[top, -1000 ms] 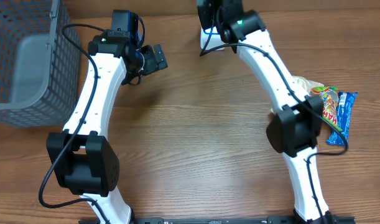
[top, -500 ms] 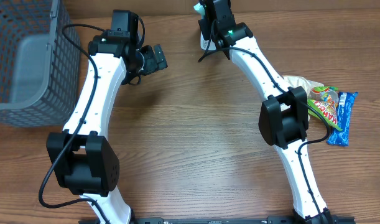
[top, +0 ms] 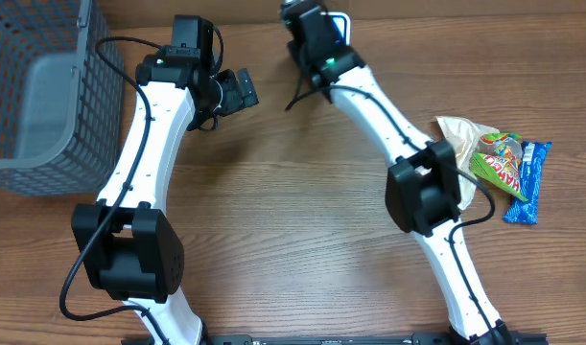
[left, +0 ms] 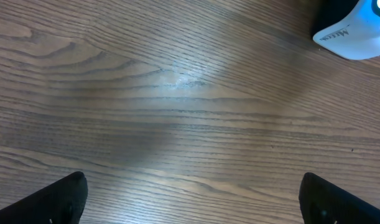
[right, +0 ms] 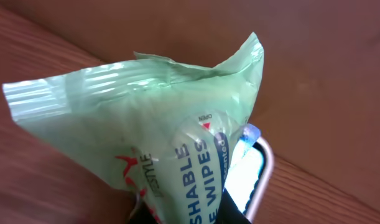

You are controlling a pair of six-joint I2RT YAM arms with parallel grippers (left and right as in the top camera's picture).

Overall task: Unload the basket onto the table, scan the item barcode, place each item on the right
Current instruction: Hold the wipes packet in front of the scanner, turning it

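Yr R fingers clamp green wipes pack, scanner just beyond. L fingers wide over counter; grey basket well left of them, contents unclear.

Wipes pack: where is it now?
The wipes pack fills the right wrist view, gripped by the right gripper next to the scanner, top centre in overhead.

Pale-green wipes pack — crinkled, label showing.
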